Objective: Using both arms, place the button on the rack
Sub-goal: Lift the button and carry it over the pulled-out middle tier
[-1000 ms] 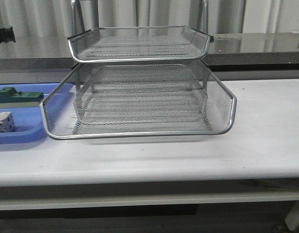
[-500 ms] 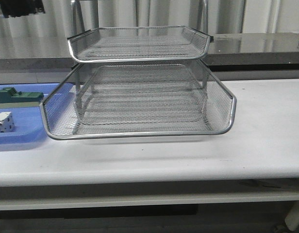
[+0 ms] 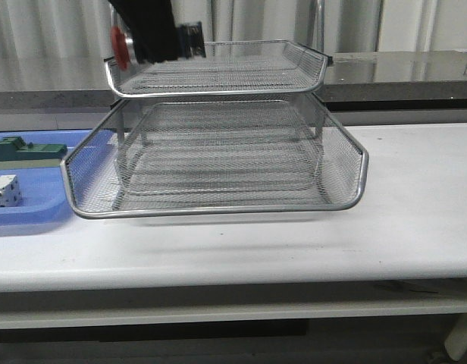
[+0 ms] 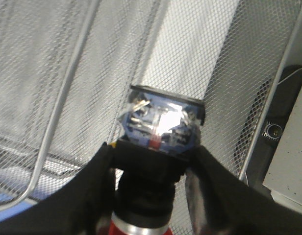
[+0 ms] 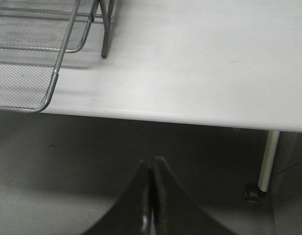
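Note:
My left gripper (image 3: 146, 38) is shut on the button (image 3: 121, 47), whose red cap points left, at the top left corner of the silver mesh rack (image 3: 218, 144). In the left wrist view the button (image 4: 161, 127) shows its blue rear block and black body pinched between my fingers (image 4: 92, 191), held above the rack's mesh trays (image 4: 58, 78). My right gripper (image 5: 151, 169) is shut and empty, above the table's front edge, clear of the rack's corner (image 5: 38, 58). It is out of the front view.
A flat blue tray (image 3: 36, 197) left of the rack holds a green block (image 3: 25, 150) and a white cube-like part (image 3: 4, 189). The white table (image 3: 415, 197) stretches to the right of the rack. A dark counter (image 3: 400, 72) runs behind.
My left gripper with the button has come rightward from the upper left corner of the front view to the rack's top left corner.

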